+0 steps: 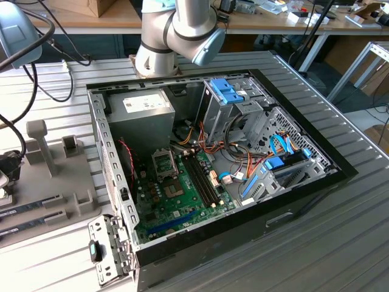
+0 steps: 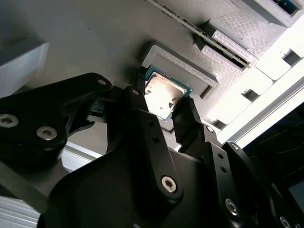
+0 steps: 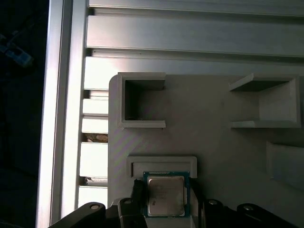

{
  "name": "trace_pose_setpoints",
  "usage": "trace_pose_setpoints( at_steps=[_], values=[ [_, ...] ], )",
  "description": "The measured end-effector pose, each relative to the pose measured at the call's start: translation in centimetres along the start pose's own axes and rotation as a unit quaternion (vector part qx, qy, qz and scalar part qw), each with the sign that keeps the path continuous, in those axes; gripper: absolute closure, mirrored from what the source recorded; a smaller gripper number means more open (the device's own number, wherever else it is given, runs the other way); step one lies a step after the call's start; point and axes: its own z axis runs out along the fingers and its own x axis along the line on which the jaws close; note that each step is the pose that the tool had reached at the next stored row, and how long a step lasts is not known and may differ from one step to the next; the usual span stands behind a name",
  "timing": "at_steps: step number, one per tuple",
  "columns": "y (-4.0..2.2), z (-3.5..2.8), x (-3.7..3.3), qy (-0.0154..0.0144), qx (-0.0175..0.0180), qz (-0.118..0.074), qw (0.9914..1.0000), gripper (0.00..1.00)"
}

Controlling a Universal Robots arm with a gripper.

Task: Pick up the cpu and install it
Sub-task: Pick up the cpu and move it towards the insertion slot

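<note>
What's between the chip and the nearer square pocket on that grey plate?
First wrist view: the raised rim bordering the cpu, then bare grey plate.

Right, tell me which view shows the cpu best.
The first wrist view: the cpu faces the camera squarely in its grey holder, green rim visible. The second wrist view shows it tilted, with glare on its top.

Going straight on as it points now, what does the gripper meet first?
Likely the small square silvery cpu with green rim, directly before the gripper, in its grey plastic tray; depth is unclear.
</note>
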Motion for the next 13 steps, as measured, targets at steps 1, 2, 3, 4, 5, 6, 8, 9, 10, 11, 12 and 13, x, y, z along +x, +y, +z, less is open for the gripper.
trace_pose_setpoints(
  at_steps=[1, 2, 3, 4, 5, 6, 8, 9, 10, 11, 12, 13],
  values=[
    [0.00, 0.00, 0.00, 0.0000, 0.0000, 0.000, 1.00000, 0.53],
    [0.00, 0.00, 0.00, 0.0000, 0.0001, 0.000, 1.00000, 0.53],
    [0.00, -0.05, 0.01, 0.0000, 0.0001, 0.000, 1.00000, 0.53],
    [0.01, -0.21, 0.00, 0.0001, 0.0002, 0.000, 1.00000, 0.53],
    [0.02, -0.40, -0.01, 0.0000, 0.0001, 0.000, 1.00000, 0.53],
    [0.03, -0.57, -0.01, 0.0000, 0.0001, 0.000, 1.00000, 0.53],
    [0.04, -0.92, -0.02, 0.0000, 0.0001, 0.000, 1.00000, 0.53],
    [0.05, -1.09, -0.03, 0.0000, 0.0001, 0.000, 1.00000, 0.53],
    [0.06, -1.22, -0.03, 0.0000, 0.0001, 0.000, 1.00000, 0.53],
    [0.06, -1.33, -0.03, 0.0000, 0.0001, 0.000, 1.00000, 0.53],
    [0.07, -1.35, -0.04, -0.0002, 0.0001, 0.000, 1.00000, 0.53],
    [0.07, -1.40, -0.04, -0.0001, 0.0001, 0.000, 1.00000, 0.53]
  ],
)
